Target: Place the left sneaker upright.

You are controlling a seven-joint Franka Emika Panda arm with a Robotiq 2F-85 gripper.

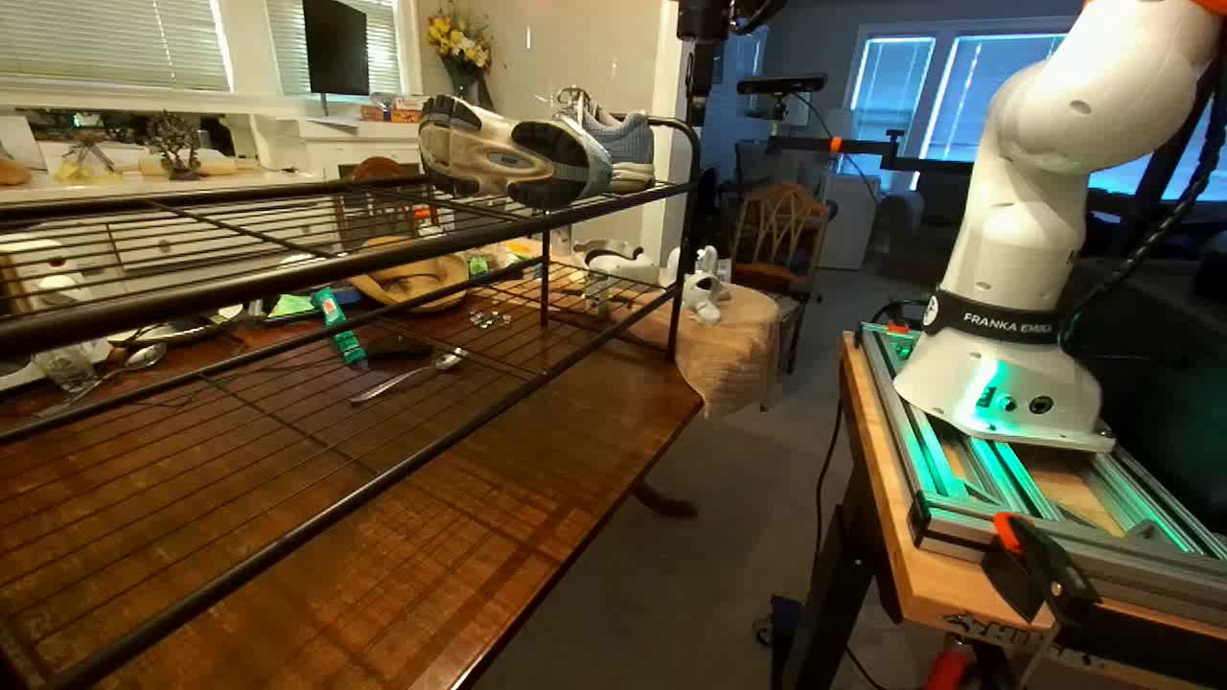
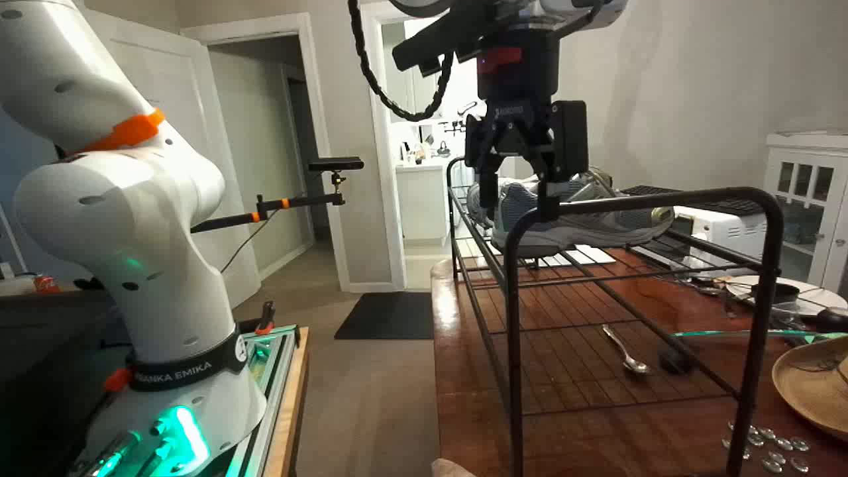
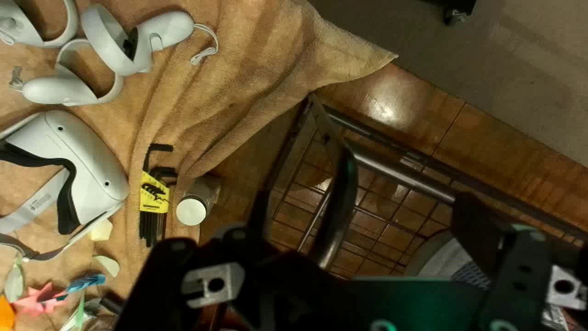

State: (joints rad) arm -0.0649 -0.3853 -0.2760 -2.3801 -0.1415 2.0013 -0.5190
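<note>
Gripper [image 2: 519, 207] is positioned near rack [image 2: 695, 197] end, jaws apart; left sneaker [image 1: 513, 158], tipped on its side up top, long axis crosswise, must likely be reached past upright sneaker [image 2: 589, 227].

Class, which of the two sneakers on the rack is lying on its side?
The tipped sneaker, its treaded sole turned sideways and plainly showing in an exterior view; the upright sneaker sits sole down.

Table [image 1: 537, 498] glossy wood; rack [image 2: 514, 364] smooth metal; towel [image 3: 257, 78] rough cloth; sneakers [image 2: 576, 229] partly mesh.
</note>
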